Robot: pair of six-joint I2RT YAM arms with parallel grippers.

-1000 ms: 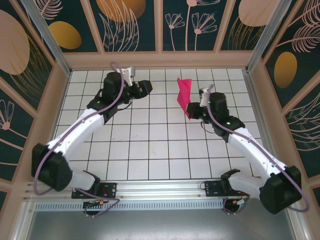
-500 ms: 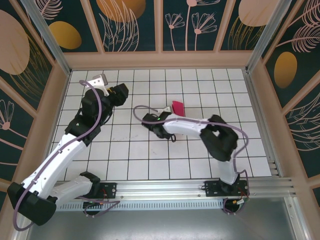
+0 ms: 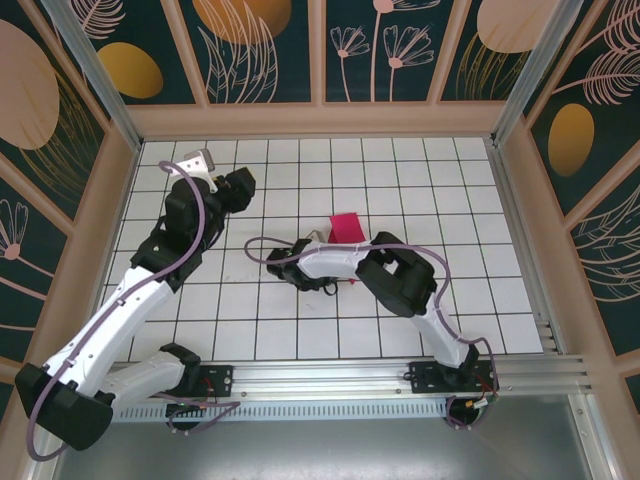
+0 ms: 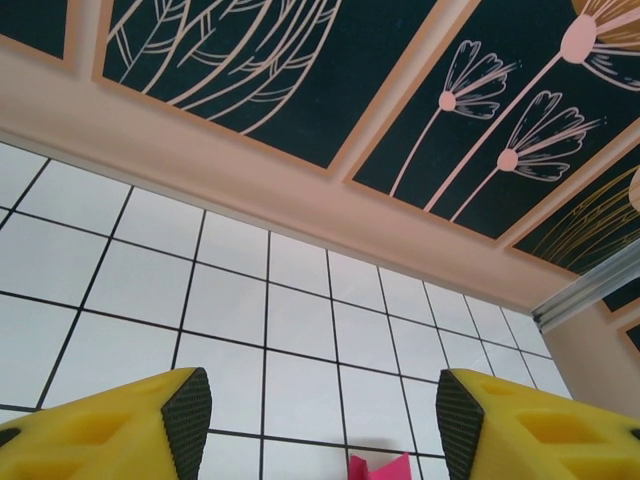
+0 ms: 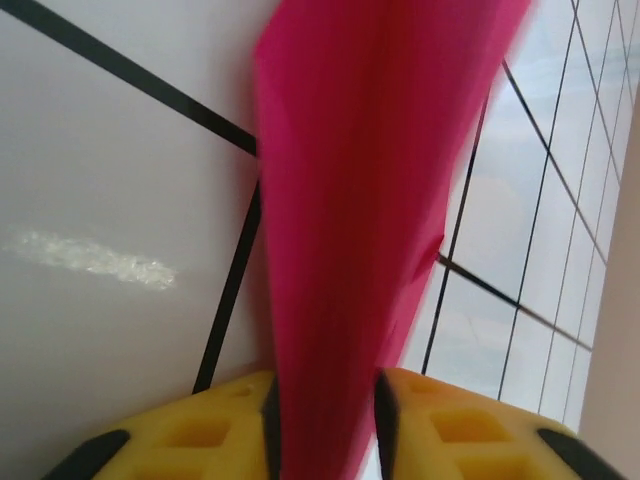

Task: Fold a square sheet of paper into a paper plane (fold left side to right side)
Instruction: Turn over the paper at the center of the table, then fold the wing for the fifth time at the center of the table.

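Carried slightly nearer the arms' bases, the pink paper [image 3: 347,226] sits loose in the opening right gripper [image 5: 325,405], while the left gripper [image 4: 320,420] hovers spread apart, empty.

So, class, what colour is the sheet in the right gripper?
Magenta-pink; the square sheet of paper shows best in the right wrist view.

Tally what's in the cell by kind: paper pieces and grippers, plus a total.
pink paper: 1
grippers: 2 (left gripper open with nothing between its fingers, right gripper opening around the pink paper)
total: 3
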